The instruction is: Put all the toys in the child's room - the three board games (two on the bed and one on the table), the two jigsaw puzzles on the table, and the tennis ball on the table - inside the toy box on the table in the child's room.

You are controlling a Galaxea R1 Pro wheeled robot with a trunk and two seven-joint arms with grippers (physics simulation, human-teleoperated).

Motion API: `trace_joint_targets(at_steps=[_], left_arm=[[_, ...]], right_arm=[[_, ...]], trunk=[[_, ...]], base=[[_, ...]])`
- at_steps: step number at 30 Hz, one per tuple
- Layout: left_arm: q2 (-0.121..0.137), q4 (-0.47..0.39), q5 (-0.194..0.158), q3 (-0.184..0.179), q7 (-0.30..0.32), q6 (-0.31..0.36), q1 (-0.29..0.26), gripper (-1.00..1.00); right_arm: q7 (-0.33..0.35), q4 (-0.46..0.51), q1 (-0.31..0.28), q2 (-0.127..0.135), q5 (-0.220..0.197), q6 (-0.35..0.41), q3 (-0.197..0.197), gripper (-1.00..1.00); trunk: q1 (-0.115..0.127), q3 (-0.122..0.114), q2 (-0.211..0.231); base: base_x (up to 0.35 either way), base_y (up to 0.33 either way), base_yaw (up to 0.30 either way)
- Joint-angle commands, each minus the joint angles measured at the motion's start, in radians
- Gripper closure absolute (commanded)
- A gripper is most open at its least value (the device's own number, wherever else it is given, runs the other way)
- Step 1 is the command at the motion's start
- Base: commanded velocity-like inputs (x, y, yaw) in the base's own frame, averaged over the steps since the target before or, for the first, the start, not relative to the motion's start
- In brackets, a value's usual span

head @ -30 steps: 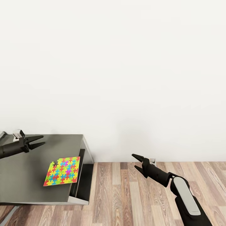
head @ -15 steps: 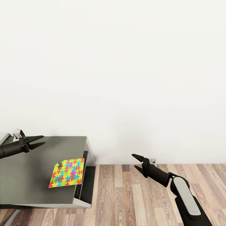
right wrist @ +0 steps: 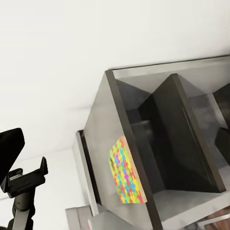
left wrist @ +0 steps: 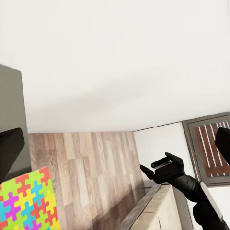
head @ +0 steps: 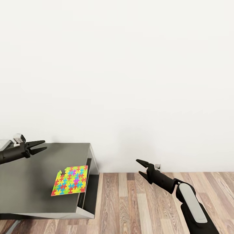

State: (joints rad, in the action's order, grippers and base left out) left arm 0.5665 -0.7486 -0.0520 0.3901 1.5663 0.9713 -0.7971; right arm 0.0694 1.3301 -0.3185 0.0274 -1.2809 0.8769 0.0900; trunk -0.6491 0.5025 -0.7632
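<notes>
A multicoloured jigsaw puzzle [head: 71, 180] lies flat near the right end of a dark grey table [head: 29, 175]. My left gripper [head: 39, 147] hovers open above the table's back left part, well apart from the puzzle, with nothing between its fingers. Out over the wooden floor to the right of the table, my right gripper [head: 139, 167] is open and empty. The left wrist view has the puzzle [left wrist: 26, 203] close by and the right gripper [left wrist: 147, 167] beyond it. From the right wrist view the puzzle [right wrist: 127, 175] shows on the table top [right wrist: 103, 139].
The table has open shelves [head: 87, 182] at its right end, seen as dark compartments [right wrist: 177, 139] from the right wrist. A pale object [head: 4, 143] is cut off at the table's far left. A white wall stands behind, and wooden floor [head: 130, 201] spreads to the right.
The whole picture has shifted: the table and puzzle sit further right and slightly lower in it, so the camera has moved. Both grippers hold the same pose and stay open.
</notes>
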Motion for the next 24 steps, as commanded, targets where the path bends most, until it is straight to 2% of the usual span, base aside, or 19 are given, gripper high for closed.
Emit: trace_joint_targets(at_steps=[1,24], left_arm=[[0.000,0.000,0.001,0.000,0.005,0.011,-0.001,-1.00],[0.000,0.000,0.002,-0.003,0.005,0.010,-0.001,-1.00]], right_arm=[[0.007,0.000,-0.001,0.000,0.008,0.005,0.001,-1.00],[0.007,0.001,-0.001,-0.005,0.008,0.004,-0.004,-1.00]], trunk=[[0.000,-0.001,-0.001],[0.000,-0.039,-0.001]], base=[[0.000,0.000,0.000],[0.000,0.000,0.000]])
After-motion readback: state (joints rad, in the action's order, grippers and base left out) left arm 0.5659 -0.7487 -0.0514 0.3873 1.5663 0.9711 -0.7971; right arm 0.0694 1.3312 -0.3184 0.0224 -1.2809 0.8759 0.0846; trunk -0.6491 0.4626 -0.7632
